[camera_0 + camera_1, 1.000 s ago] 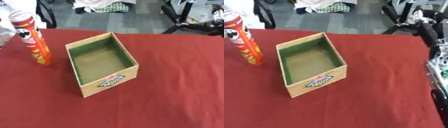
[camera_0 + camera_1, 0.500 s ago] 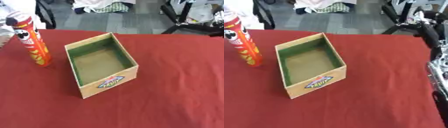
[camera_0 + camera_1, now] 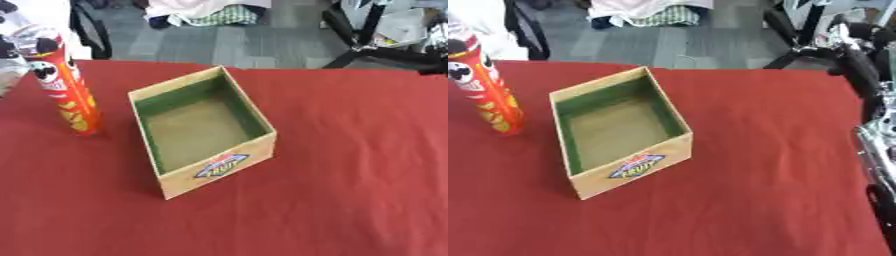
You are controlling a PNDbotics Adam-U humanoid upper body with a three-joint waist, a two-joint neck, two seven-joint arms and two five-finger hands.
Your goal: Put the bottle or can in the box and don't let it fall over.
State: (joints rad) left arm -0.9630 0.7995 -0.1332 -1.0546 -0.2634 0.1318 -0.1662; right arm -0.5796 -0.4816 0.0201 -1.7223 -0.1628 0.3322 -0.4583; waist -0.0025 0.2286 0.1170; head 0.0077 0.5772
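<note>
1. We see the whole picture sit slightly lower in both views than a second ago. The Pringles can [image 3: 66, 85] and the cardboard box [image 3: 219, 172] drift together, so we read it as the head tilting and not as a move of either thing.
2. In the right eye view the can lies a touch nearer the left edge.
3. The right arm [image 3: 877, 137] shows a little farther towards the right edge, in step with the same drift.
</note>
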